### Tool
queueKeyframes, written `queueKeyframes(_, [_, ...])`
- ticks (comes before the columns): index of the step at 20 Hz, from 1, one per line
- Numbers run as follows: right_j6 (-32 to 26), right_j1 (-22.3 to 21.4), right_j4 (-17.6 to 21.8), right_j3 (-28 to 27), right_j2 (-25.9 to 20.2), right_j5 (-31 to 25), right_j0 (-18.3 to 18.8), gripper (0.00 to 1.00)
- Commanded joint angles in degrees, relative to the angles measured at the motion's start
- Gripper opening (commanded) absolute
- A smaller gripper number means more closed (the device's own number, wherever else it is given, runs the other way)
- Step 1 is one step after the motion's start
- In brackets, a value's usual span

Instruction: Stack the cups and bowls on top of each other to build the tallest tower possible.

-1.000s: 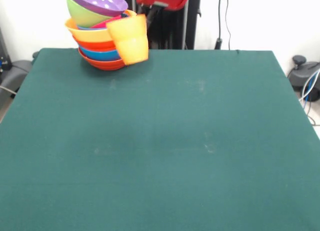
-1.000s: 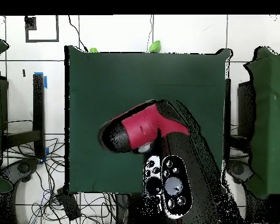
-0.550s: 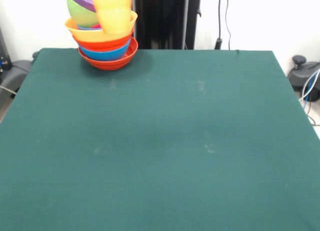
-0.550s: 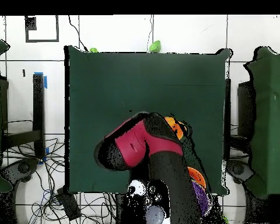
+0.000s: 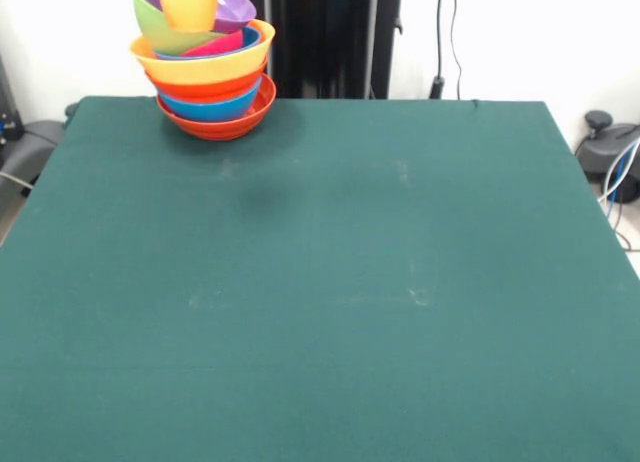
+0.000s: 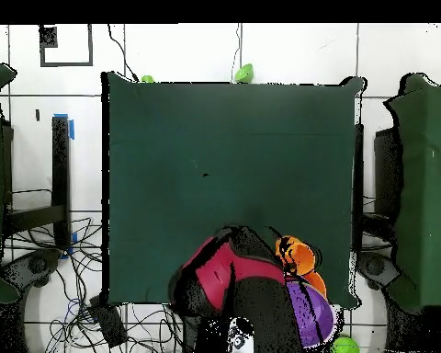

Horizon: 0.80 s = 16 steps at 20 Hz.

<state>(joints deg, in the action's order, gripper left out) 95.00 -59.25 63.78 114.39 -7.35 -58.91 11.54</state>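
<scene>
One nested tower (image 5: 205, 82) of glossy plastic bowls stands at a far corner of the green surface (image 5: 320, 282): red-orange, blue, red-orange, wide orange, blue, magenta, green, purple. One small orange tapered cup (image 5: 188, 4) is held over the top. The fingers are closed on it.

1 held cup (image 5: 188, 4), 8 bowls visible in 1 tower (image 5: 205, 82), on 1 table (image 5: 330, 282).

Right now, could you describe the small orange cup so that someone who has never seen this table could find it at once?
Look at the green table and find the tower of nested bowls at its far left corner in the front view. The cup is held at the very top, in front of the purple bowl. It is the only narrow, tapered, straight-sided piece; everything beneath is wide and rounded.
</scene>
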Motion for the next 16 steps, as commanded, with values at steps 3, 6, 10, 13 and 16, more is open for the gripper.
queueKeyframes(3, [2.6, 12.66, 9.38, 12.62, 3.0, -1.48, -5.11, 0.0])
queueKeyframes(6, [7.99, 18.38, 12.16, 14.39, 4.48, -1.55, -8.02, 0.0])
queueKeyframes(10, [7.58, 20.17, 14.04, 16.32, 7.28, -2.18, -10.01, 0.0])
queueKeyframes(13, [8.26, 20.61, 14.2, 18.17, 9.41, -1.42, -11.31, 0.0])
queueKeyframes(16, [17.58, 27.51, 18.58, 19.04, 11.06, 1.93, -11.81, 0.0])
